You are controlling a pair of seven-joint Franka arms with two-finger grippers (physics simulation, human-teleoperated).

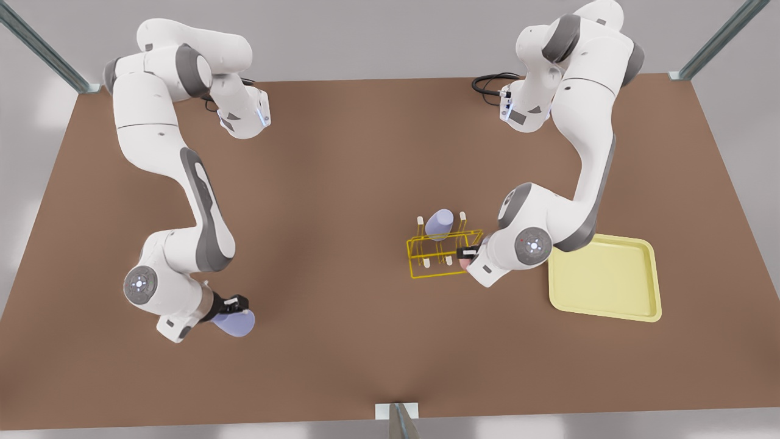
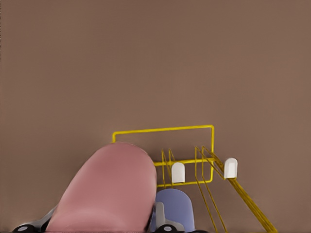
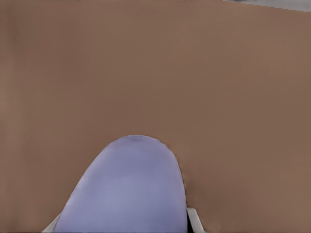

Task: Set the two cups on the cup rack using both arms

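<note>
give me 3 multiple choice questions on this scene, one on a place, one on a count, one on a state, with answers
1. In the front view, where does the tray lie from the rack?
A) to its left
B) to its right
C) under it

2. How many lavender cups are there?
A) one
B) two
C) three

3. What is the left gripper, at the rack, doing?
A) hanging open
B) gripping the pink cup
C) gripping the tray

Answers:
1 B, the tray sits to the front view's right of the rack.
2 B, the racked lavender cup, plus the held lavender cup in the right gripper at the front view's lower left.
3 B, the left wrist view shows the pink cup between its jaws.
</note>
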